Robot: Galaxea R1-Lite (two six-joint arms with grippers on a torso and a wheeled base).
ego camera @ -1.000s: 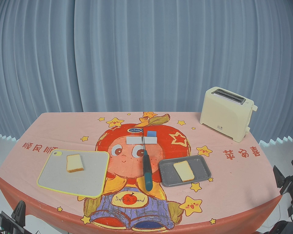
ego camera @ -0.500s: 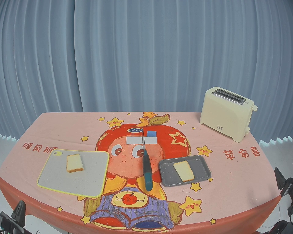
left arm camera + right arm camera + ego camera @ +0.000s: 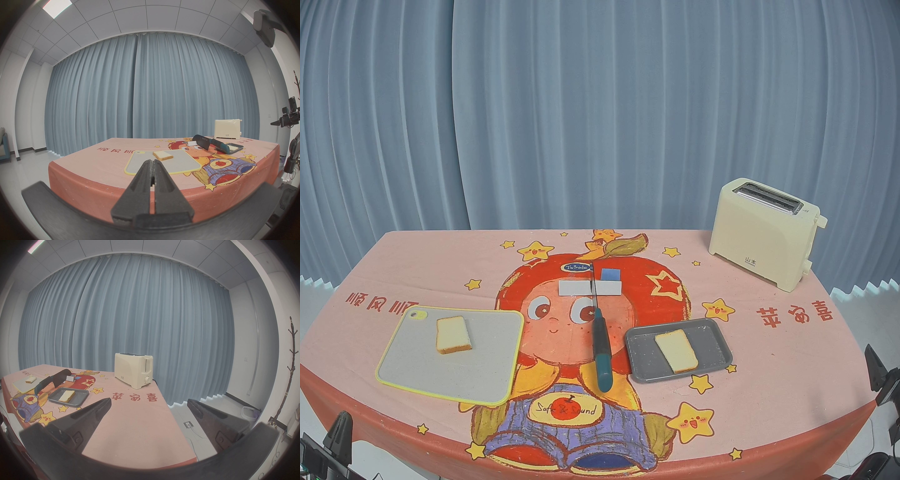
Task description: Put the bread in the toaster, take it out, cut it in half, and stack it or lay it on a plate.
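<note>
One half slice of bread (image 3: 453, 334) lies on the grey cutting board (image 3: 481, 375) at the front left. Another half slice (image 3: 676, 350) lies in the dark grey tray (image 3: 712, 340) right of centre. Between them a knife (image 3: 602, 350) with a teal handle rests on a white block. The cream toaster (image 3: 764, 232) stands at the back right with its slots showing nothing inside. My left gripper (image 3: 153, 165) is shut, low beyond the table's front left edge. My right gripper (image 3: 149, 405) is open, off the table's right edge.
A small blue block (image 3: 610, 274) sits behind the white block (image 3: 575, 287) under the knife blade. The patterned tablecloth (image 3: 775, 369) has bare room at the front right and along the back. A blue curtain hangs behind the table.
The right gripper has sunk a little lower at the right edge of the head view. Bread, knife, tray and toaster have not moved.
</note>
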